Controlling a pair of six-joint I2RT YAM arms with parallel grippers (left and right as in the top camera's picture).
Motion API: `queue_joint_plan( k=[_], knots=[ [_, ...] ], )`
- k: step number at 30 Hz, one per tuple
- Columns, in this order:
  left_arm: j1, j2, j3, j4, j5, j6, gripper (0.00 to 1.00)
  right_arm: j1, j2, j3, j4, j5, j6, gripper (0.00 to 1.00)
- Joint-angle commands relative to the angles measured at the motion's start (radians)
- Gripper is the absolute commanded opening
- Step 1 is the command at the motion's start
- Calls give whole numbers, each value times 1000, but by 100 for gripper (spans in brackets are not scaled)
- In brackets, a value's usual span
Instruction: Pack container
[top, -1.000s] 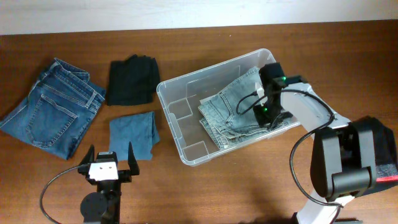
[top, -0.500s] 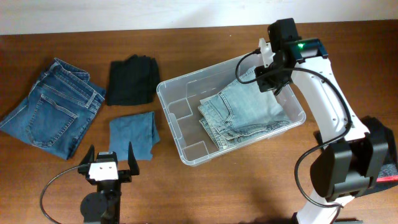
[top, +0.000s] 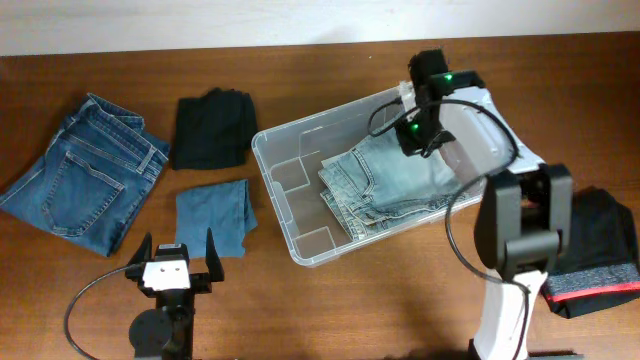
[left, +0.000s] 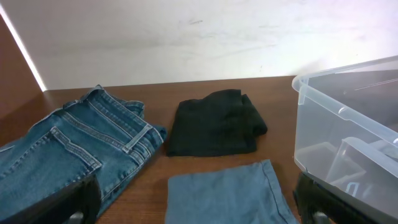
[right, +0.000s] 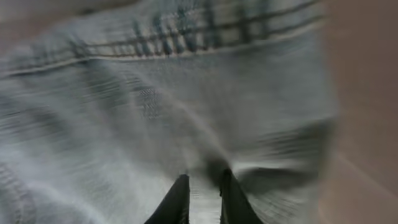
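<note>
The container (top: 275, 135) is a clear plastic bin in the middle of the table, and its near wall shows in the left wrist view (left: 336, 106). Folded light-wash jeans (top: 385, 185) lie inside it. My right gripper (top: 412, 135) is inside the bin over the far part of those jeans. In the blurred right wrist view its fingers (right: 202, 193) are nearly together, tips just over the denim (right: 155, 106). My left gripper (top: 172, 258) is open and empty at the table's front left, with a folded blue cloth (left: 224, 196) lying ahead of its fingers (left: 199, 199).
Dark blue jeans (top: 85, 170) lie at the far left. A folded black garment (top: 212, 128) and the blue cloth (top: 213, 215) lie left of the bin. A dark garment with a red band (top: 590, 250) lies at the right by the right arm's base.
My right gripper rose from the jeans' right side to the bin's far rim, then came back down onto the far part of the jeans. The left arm has not moved.
</note>
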Motion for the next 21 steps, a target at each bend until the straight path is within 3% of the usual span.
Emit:
queue_joint_plan(
  k=[1,5,9,15,21],
  knots=[
    [3,-8,-7,3,-11,19,99,-6,36,8,-6,-29,7,12],
    [3,-8,-7,3,-11,19,99,-6,7,36,-26,-72,7,5],
    [3,-8,-7,3,-11,19,99,-6,-54,150,-98,-150,8,4],
    [3,-8,-7,3,-11,19,99,14,-174,412,-353,-248,8,4],
    [3,-8,-7,3,-11,19,99,89,-268,444,-552,-254,-39,4]
  ],
)
